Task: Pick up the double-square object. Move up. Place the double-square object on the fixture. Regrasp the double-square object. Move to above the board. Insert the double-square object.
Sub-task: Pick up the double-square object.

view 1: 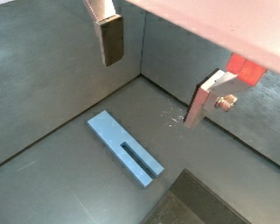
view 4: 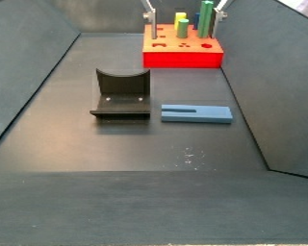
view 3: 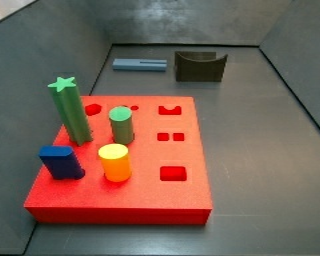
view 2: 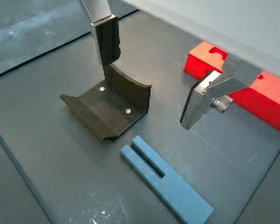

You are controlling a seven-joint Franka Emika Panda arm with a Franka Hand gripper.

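Grey floor; claw (view 2: 149, 83) wide open, empty, above double-square object (view 2: 166, 180).

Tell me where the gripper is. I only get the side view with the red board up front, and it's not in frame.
Observer: The gripper hangs above the floor at the far end, over the grey bracket and the blue bar, touching neither.
Operator: Open or shut?
Observer: Open in both wrist views. There is nothing between the fingers.
Operator: Can't make out the bar's slot from here. Which end?
Observer: In a side view the slotted end of the bar points toward the bracket. The bar lies flat on the floor, apart from the bracket.
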